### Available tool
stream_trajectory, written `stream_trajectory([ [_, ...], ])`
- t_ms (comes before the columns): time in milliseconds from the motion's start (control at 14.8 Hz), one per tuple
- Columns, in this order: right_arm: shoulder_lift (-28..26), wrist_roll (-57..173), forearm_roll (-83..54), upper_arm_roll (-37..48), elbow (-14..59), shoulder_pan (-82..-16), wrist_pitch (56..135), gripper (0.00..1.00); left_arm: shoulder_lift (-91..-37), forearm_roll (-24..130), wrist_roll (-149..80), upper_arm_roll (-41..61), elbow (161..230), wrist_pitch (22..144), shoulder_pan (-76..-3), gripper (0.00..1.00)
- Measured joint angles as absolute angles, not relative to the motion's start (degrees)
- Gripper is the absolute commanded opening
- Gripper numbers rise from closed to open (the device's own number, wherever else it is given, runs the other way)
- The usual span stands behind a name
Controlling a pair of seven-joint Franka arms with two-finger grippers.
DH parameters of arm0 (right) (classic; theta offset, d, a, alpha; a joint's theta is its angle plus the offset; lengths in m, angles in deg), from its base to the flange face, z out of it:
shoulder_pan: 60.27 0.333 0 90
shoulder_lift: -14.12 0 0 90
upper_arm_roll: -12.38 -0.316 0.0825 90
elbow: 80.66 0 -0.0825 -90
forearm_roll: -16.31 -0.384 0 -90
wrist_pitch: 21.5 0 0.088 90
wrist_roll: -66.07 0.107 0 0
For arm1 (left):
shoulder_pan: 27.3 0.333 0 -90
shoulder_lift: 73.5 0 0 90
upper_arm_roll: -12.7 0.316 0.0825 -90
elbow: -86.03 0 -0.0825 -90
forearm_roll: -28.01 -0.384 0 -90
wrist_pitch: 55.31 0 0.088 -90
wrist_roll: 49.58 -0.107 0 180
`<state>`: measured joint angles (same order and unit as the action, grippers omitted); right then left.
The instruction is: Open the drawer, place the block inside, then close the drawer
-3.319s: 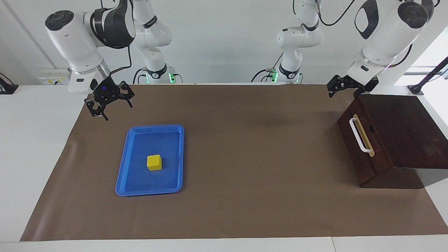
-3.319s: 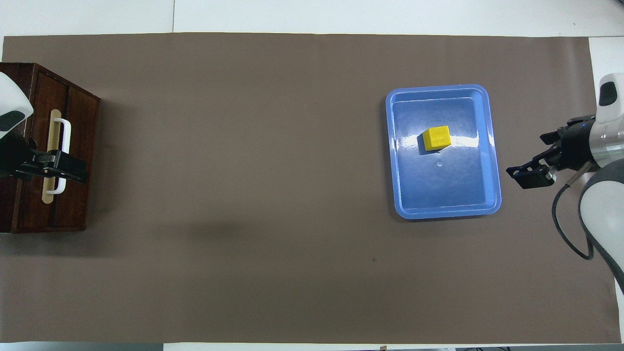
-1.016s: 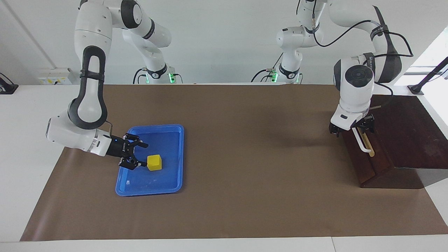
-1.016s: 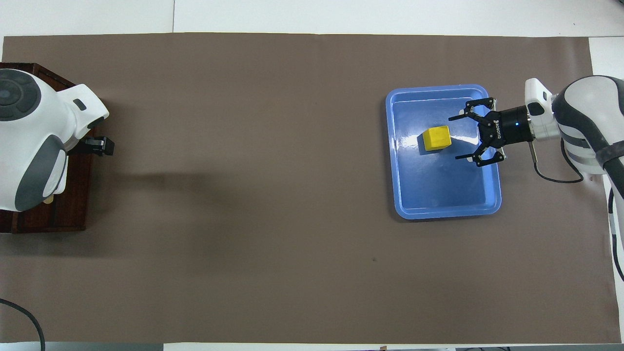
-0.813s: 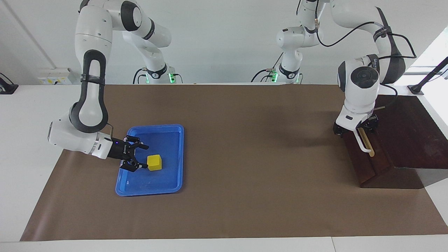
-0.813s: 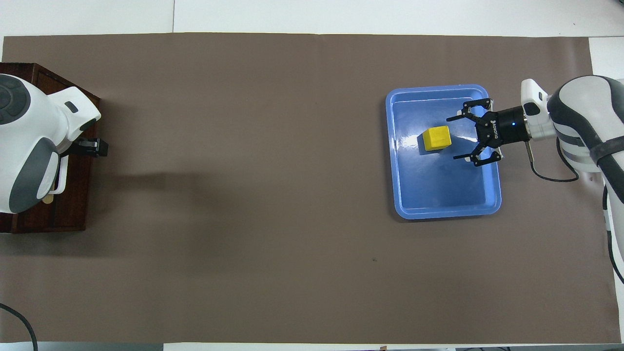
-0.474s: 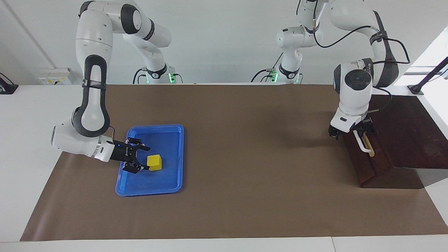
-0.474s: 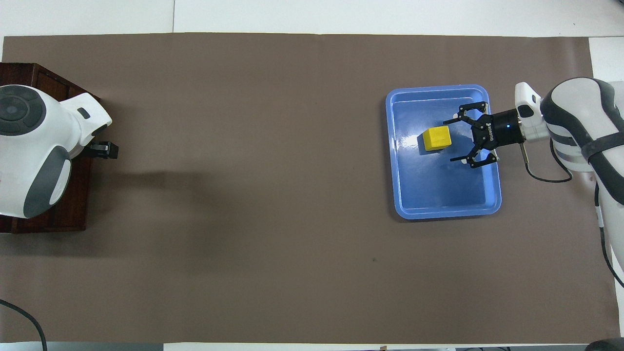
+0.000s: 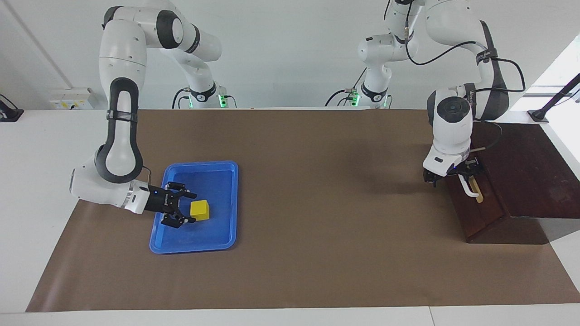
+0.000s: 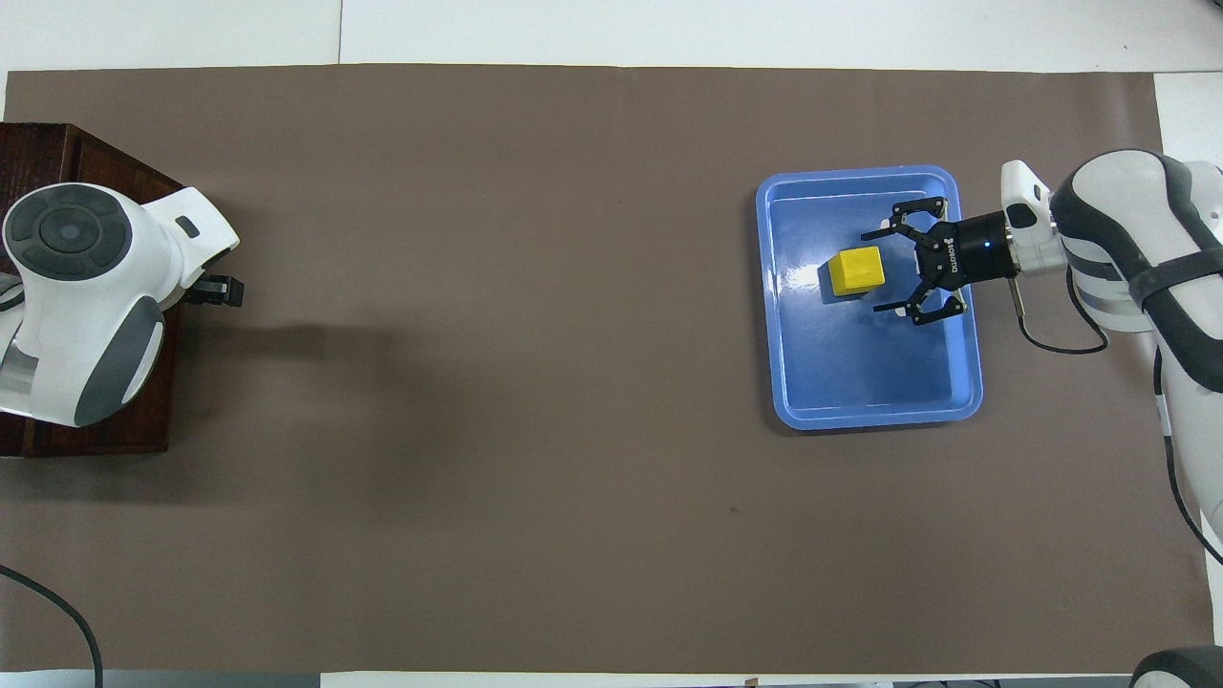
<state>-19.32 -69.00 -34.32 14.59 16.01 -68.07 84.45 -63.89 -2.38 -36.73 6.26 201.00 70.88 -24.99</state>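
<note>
I am holding my right gripper [image 9: 189,208] low in the flat blue plastic tray [image 9: 225,204], jaws spread apart, just beside the small bright yellow cube [image 9: 200,210] at its three o'clock. My left gripper [image 9: 453,174] is hanging at the dark brown wooden drawer's [image 9: 473,207] white bar handle [image 9: 467,189]; its jaws are open.

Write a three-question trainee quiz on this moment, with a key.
1. True or false: the block lies in the blue tray.
2. The right gripper is: A) shut on the block, B) open beside the block, C) over bare paper.
3. Fill in: the left gripper is at the drawer's white ____.

Key: 1 true. 2 B: its fingers are spread, low in the tray, with the block just ahead of their tips and not yet between them. 3 handle; the drawer is not pulled out, and that gripper has not closed on the handle.
</note>
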Motion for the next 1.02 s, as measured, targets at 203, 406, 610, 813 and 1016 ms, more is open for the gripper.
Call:
stream_trajectory([
  [203,-19.33,-69.01,-34.38,14.43,15.89,-67.99,84.46,0.69,-63.35,-2.38,-33.13,5.98,200.98,71.91,-25.83,1.00],
  [406,-19.33,-69.12,-34.44,14.38,15.84,-67.87,84.46,0.00,-63.35,0.22,-30.46,5.82,200.53,72.12,-27.66,1.00],
  [610,-19.33,-69.15,-34.53,14.36,15.79,-67.06,84.48,0.00,-63.35,3.26,-27.55,5.77,200.03,72.08,-31.22,1.00],
  [813,-19.32,-68.89,-34.59,14.37,15.40,-66.70,84.46,0.00,-63.33,4.94,-23.94,5.77,200.02,72.05,-34.58,1.00],
  [1016,-18.48,-62.58,-34.59,14.38,13.11,-66.67,82.26,0.00,-63.26,6.27,-22.00,5.81,199.98,72.05,-36.38,1.00],
])
